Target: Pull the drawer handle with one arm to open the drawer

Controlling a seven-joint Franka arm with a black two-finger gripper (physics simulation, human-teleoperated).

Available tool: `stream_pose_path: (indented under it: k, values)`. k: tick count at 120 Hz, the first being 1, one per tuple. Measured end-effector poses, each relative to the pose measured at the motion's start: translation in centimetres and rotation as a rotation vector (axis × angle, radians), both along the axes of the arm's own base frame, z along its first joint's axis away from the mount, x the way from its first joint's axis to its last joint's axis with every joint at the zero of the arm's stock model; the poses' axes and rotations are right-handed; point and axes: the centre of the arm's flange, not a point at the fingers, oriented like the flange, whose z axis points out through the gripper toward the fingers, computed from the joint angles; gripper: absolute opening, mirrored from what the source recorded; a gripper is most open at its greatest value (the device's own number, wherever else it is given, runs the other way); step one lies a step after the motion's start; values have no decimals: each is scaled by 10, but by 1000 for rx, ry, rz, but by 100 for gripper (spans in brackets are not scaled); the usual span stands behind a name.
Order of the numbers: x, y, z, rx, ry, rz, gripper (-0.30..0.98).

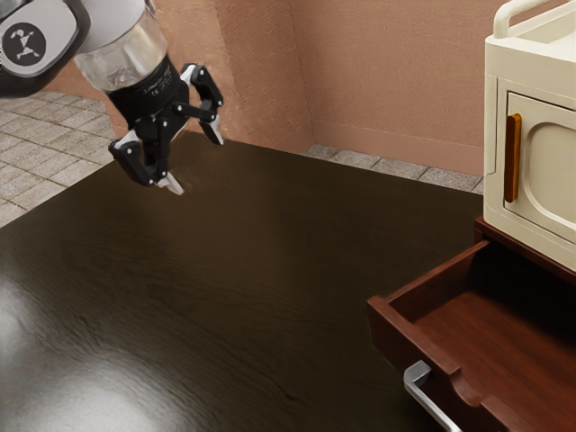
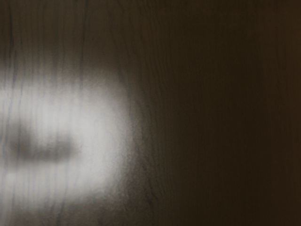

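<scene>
Exterior view: the gripper hangs wide and empty, with the handle well off toward half past four on the drawer, which stands open, so the pull looks done and the next move probably needs only clearance.

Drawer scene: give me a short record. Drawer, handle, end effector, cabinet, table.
drawer: red-brown wood, slid out, interior exposed
handle: metal bar on drawer front, not gripped
end_effector: open, fingers apart, above table, away from handle
cabinet: cream, above drawer, door shut, orange-brown pull
table: dark wood, glossy
</scene>
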Motion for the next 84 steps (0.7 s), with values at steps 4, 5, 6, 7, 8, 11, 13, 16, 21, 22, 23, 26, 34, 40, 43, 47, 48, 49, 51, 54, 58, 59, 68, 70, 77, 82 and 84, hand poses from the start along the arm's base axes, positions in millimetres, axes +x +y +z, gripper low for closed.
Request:
stream_pose_path:
  k: [4,5,6,7,8,11,13,16,21,22,23,26,34,40,43,47,48,49,51,54,58,59,68,70,77,82,84]
  values:
    - [1,23,-14,-1,52,51,61]
    - [1,29,-18,-3,64,64,61]
    - [1,35,-21,-5,75,77,62]
    - [0,41,-23,-8,85,89,62]
    - [0,46,-25,-11,94,99,62]
    - [-2,58,-31,-27,117,124,63]
    - [-3,64,-34,-39,131,138,63]
    - [-5,73,-39,-55,150,155,64]
    - [-8,81,-50,-76,186,173,65]
    - [-8,82,-52,-79,192,175,65]
    - [-8,82,-55,-82,199,176,65]
    - [-8,83,-63,-91,218,179,65]
    - [-4,77,-74,-103,225,166,66]
    - [0,55,-74,-97,215,125,67]
    - [2,49,-74,-96,210,114,67]
    - [3,43,-74,-96,205,102,67]
    - [3,41,-74,-96,203,99,67]
    - [4,40,-74,-97,201,96,67]
    - [4,38,-74,-98,198,93,67]
    - [5,36,-74,-99,195,89,68]
    - [5,35,-74,-99,191,86,68]
    - [6,35,-74,-100,191,86,68]
    - [9,26,-78,-99,188,68,68]
    - [10,21,-79,-98,187,59,68]
    - [12,12,-81,-96,185,41,68]
    - [12,7,-83,-95,186,32,68]
    - [13,6,-83,-94,186,30,68]
